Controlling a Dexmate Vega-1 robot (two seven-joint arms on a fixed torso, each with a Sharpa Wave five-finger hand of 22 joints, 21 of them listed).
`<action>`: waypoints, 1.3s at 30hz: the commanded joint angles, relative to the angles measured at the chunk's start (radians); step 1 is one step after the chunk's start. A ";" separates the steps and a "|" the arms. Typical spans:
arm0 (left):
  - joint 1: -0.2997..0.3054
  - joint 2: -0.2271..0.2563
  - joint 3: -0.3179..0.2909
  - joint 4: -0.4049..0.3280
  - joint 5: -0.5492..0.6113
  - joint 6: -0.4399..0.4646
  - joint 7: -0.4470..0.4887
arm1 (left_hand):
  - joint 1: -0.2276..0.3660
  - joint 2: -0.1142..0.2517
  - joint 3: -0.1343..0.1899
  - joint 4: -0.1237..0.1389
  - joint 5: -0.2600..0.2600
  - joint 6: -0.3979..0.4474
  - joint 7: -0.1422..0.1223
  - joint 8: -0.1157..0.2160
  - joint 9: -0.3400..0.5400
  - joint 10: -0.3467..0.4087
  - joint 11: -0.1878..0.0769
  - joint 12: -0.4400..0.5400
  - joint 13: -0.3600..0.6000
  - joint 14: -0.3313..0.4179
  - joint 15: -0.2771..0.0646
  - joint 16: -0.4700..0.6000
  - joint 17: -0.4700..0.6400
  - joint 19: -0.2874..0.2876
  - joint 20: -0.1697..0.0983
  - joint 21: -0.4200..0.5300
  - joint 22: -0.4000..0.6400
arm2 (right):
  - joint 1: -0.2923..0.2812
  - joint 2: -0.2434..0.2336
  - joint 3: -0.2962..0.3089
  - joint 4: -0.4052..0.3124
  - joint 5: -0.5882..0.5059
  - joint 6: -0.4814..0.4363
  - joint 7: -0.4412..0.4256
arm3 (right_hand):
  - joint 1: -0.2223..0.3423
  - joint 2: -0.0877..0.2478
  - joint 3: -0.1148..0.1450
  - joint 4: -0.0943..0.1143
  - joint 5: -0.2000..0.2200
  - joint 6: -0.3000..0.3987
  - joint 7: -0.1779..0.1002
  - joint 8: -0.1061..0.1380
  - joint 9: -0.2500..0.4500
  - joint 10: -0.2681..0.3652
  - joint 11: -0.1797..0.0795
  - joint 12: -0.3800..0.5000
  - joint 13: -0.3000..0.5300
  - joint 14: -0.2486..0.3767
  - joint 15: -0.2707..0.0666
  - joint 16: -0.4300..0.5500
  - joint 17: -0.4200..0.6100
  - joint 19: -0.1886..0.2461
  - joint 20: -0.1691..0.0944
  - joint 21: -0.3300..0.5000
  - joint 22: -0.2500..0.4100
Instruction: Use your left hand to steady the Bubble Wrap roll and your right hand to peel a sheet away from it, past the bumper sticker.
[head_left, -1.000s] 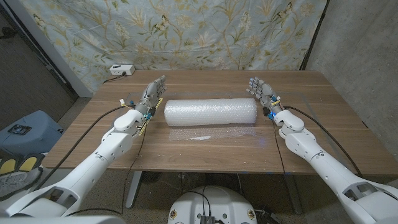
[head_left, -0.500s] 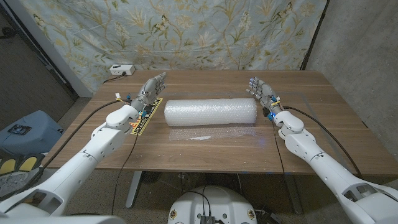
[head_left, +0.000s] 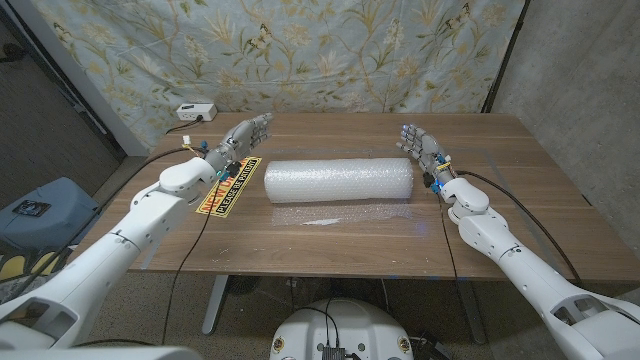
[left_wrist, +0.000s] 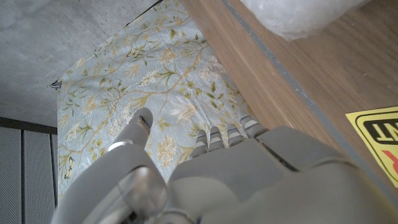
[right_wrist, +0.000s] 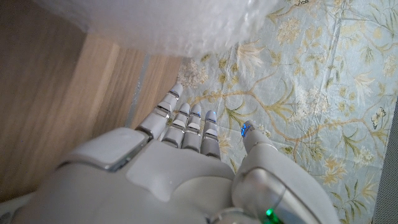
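The Bubble Wrap roll (head_left: 339, 180) lies mid-desk, its loose sheet edge (head_left: 345, 214) flat toward the near edge, and the bumper sticker (head_left: 227, 186) lies just off its left end. Your left hand (head_left: 243, 139) and right hand (head_left: 421, 147) both hold nothing, fingers apart, each clear of its end of the roll. If you peel before the left hand presses down, the roll will likely turn or slide; keep the left hand off the sticker or it may drag.

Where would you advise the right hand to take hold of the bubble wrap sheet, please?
Probably at the loose flap lying flat on the table in front of the roll, on the robot's side. It is the only free edge, so the right hand should come round the roll's end and pinch it from above.
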 joint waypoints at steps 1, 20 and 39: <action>-0.117 0.072 0.058 -0.066 0.055 0.064 -0.051 | 0.020 -0.001 -0.002 -0.009 0.007 -0.010 0.017 0.001 0.003 -0.011 0.011 -0.002 0.005 -0.006 0.007 -0.001 0.004 -0.011 0.006 -0.002 0.002 | 0.009 0.003 0.007 0.022 0.001 0.020 0.012 | 0.014 0.001 0.005 -0.004 0.002 -0.004 0.003 -0.002 0.005 -0.006 0.001 0.000 0.004 -0.006 0.003 0.003 0.004 -0.002 0.003 0.002 0.003; -0.308 0.080 0.195 -0.045 0.122 0.134 -0.204 | 0.064 -0.003 -0.009 -0.016 0.007 -0.065 0.055 -0.001 0.003 -0.058 0.046 -0.008 0.008 -0.048 0.039 -0.005 0.006 -0.055 0.020 -0.013 0.004 | 0.051 0.014 0.017 0.103 0.009 0.068 0.048 | 0.014 0.000 0.003 -0.008 0.001 -0.012 0.005 -0.003 0.005 -0.014 0.002 -0.002 0.005 -0.012 0.009 0.002 0.004 -0.008 0.004 0.000 0.003; -0.324 0.192 0.215 -0.221 0.122 0.318 -0.234 | 0.111 -0.008 -0.022 -0.013 0.006 -0.148 0.075 -0.003 0.003 -0.136 0.068 -0.012 0.013 -0.116 0.071 -0.006 0.008 -0.127 0.035 -0.019 0.006 | 0.086 0.004 0.010 0.151 -0.004 0.090 0.072 | 0.012 -0.003 -0.002 -0.011 0.001 -0.025 0.012 -0.006 0.005 -0.028 0.007 -0.005 0.005 -0.022 0.014 -0.001 0.004 -0.014 0.007 -0.001 0.003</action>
